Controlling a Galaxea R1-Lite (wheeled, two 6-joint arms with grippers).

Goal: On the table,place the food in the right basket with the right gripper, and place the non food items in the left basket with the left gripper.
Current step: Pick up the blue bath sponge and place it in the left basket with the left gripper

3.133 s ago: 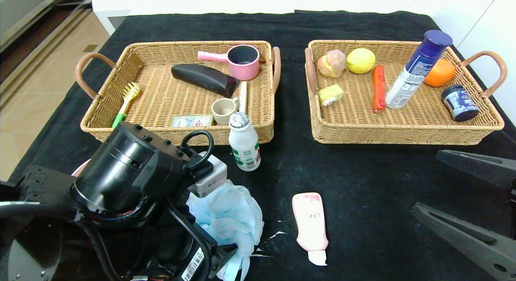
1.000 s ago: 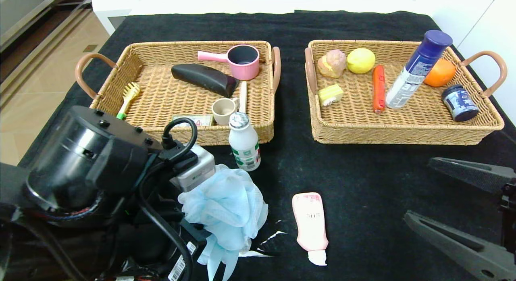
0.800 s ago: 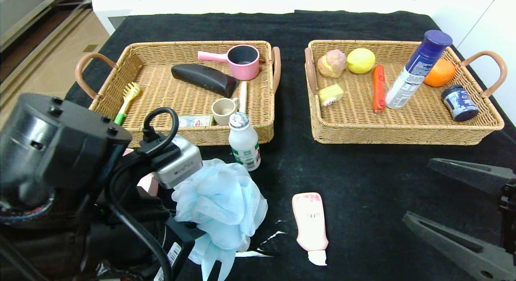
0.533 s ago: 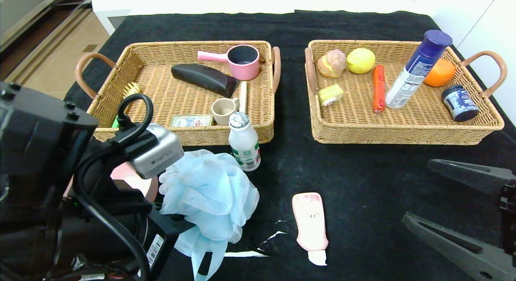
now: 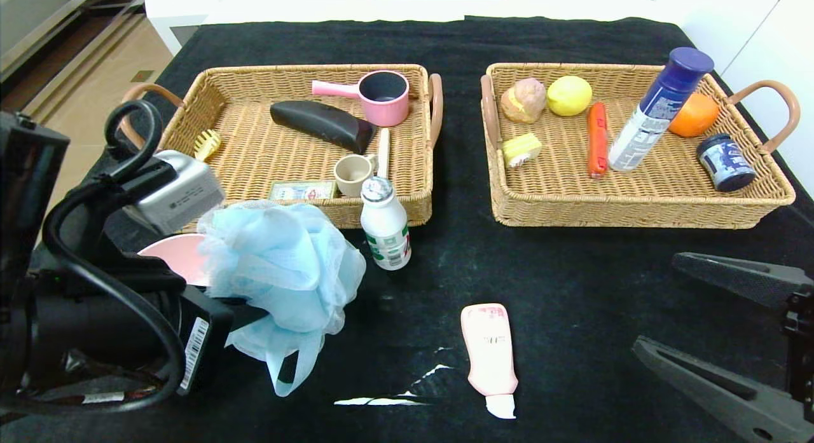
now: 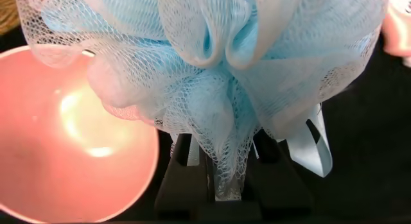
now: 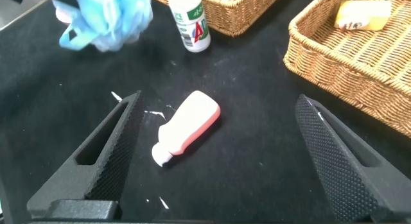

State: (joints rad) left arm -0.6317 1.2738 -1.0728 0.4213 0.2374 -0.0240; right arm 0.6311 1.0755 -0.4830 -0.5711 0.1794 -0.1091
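Blue mesh pouf (image 5: 280, 271) pinched by left gripper (image 6: 221, 163), held aloft at lower left, above pink bowl (image 6: 70, 153). Right gripper (image 7: 218, 153) spread wide, lower right, right of pink tube (image 7: 189, 128).

Pale-blue mesh pouf (image 5: 283, 268) — pink bowl (image 6: 70, 153) — black table (image 5: 572, 271).

Left arm (image 5: 82, 316): thick black cylindrical housings; a looped black cable (image 5: 127, 138) arches over a grey box-shaped module (image 5: 175, 192) bearing a small printed label. A white barcode sticker (image 5: 191, 354) marks the black wrist block. Left gripper (image 6: 221, 185): two flat black fingers. Right gripper (image 7: 218, 160): two long, tapering black fingers (image 7: 103, 156) whose inner faces carry a fine dimpled texture, with a slot cut through each; matt black throughout.
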